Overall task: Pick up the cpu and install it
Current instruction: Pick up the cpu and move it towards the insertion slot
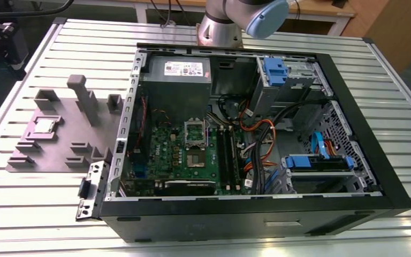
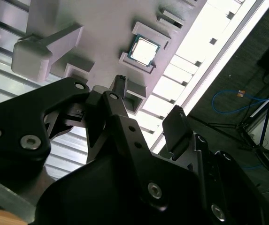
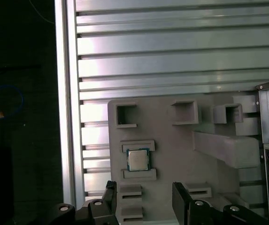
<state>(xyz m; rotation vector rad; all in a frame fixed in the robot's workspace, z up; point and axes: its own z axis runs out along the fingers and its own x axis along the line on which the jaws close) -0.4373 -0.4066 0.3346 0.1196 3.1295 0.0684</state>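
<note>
Pincer [image 3: 143, 190] open & empty, body cut off by frame edge. Cpu [image 3: 137, 160] sits in grey fixture [image 3: 172, 145] on worktop [image 3: 172, 56], at the exterior view's left of PC case [image 1: 263, 219].

Robot arm [image 1: 218, 29]: a silver-grey cylindrical segment closed by a pale blue round cap [image 1: 268, 19]; the gripper [image 2: 147, 101] is built of matt black angular links fastened with silvery round-headed screws [image 2: 154, 190], ending in two flat black fingers [image 2: 174, 124].
</note>
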